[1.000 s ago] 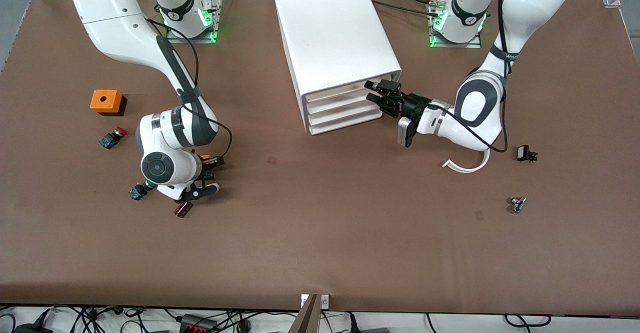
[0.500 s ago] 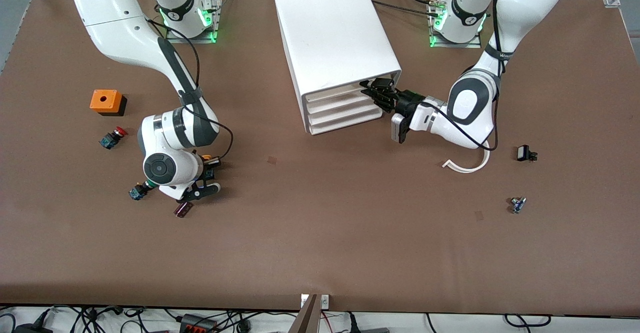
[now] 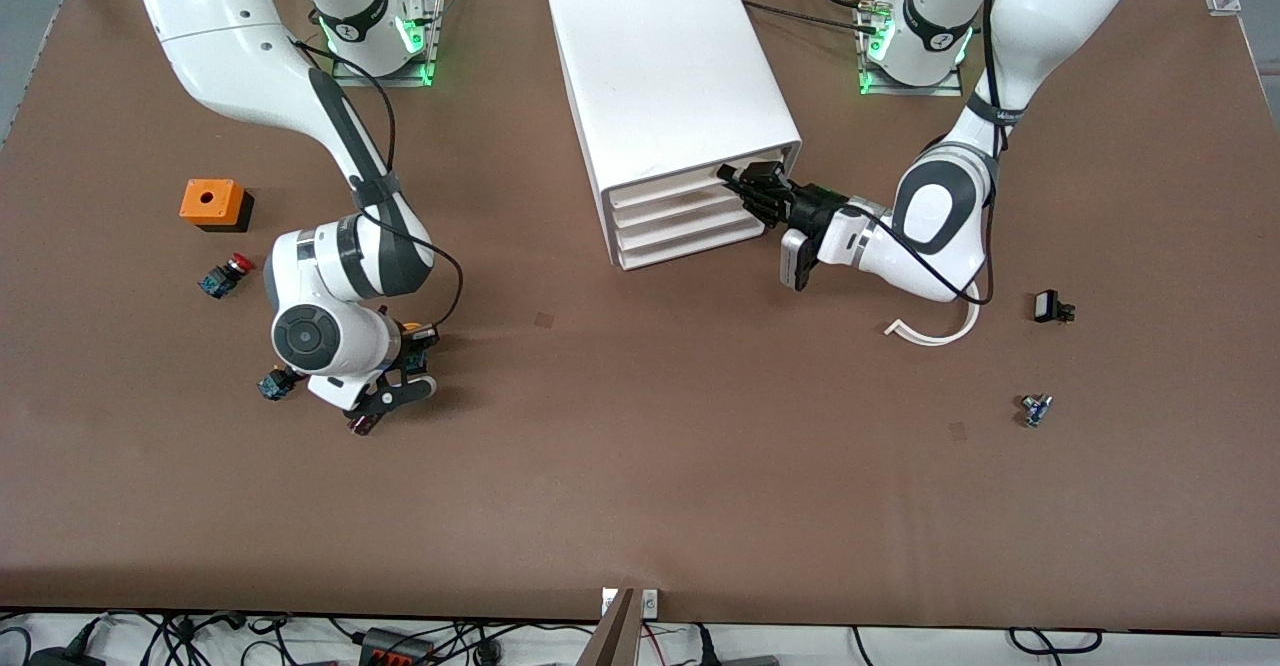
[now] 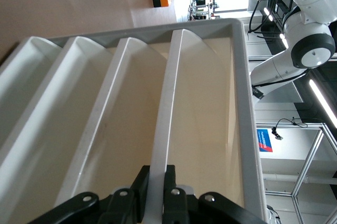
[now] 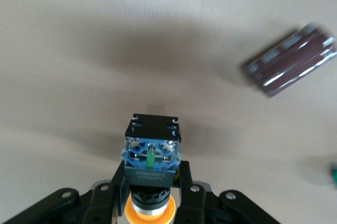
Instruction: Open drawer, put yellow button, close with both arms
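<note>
While the left gripper (image 3: 745,184) sat at the front of the white cabinet (image 3: 670,76), its fingers (image 4: 169,190) were clamped on the front lip of the top drawer (image 3: 660,191), which looked barely out, if at all. In the left wrist view the lip (image 4: 166,113) ran straight between the two closed pads. The right gripper (image 5: 151,190) hung over the table toward the right arm's end, clenched on the yellow button (image 5: 151,163), gripping its black and blue body with the yellow cap toward the palm. In the front view the button (image 3: 412,331) was mostly hidden under the right wrist. On the table near it lay a dark maroon block (image 3: 361,424), a green-capped switch (image 3: 272,384), a red-capped switch (image 3: 222,274) and an orange box (image 3: 213,202). A white curved strip (image 3: 935,331) lay under the left arm.
</note>
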